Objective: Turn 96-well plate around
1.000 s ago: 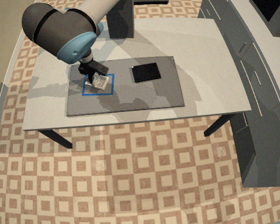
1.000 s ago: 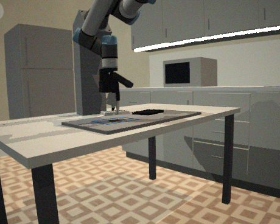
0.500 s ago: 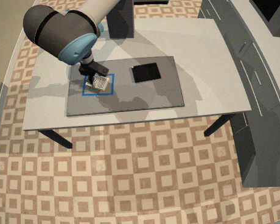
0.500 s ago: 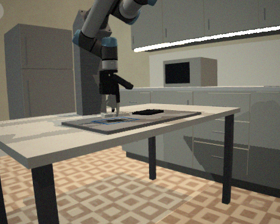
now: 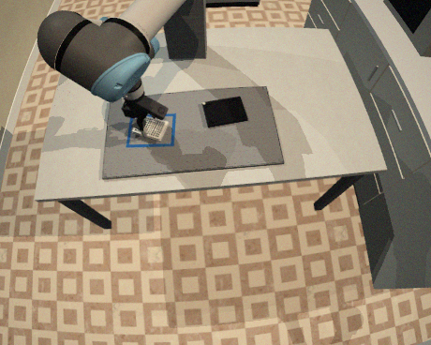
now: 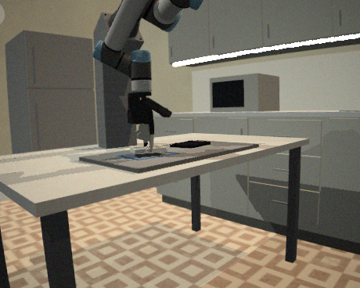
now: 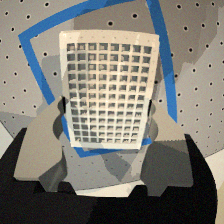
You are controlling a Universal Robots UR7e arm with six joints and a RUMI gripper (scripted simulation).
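Note:
The white 96-well plate [image 5: 156,129] [image 6: 138,150] [image 7: 107,90] is level between the fingers, slightly above the grey mat and over the area of the blue outline [image 5: 150,146] [image 7: 35,65]. It stands at an angle to that outline. My gripper [image 5: 147,128] [image 6: 149,146] [image 7: 107,98] points down and is shut on the plate's two long sides, nearer its lower end in the wrist view. The black nest [image 5: 225,112] [image 6: 189,144], which I take for N1, lies apart to the right, with a small pale mark at its upper left corner in the top view. I cannot tell which plate corner is cut.
The grey perforated mat [image 5: 197,157] [image 6: 141,168] lies on the pale table [image 5: 309,70] [image 6: 66,192] under both outline and nest. A dark grey column [image 5: 186,37] [image 6: 115,98] stands behind the mat. Cabinets and a microwave [image 6: 270,91] are beyond the table.

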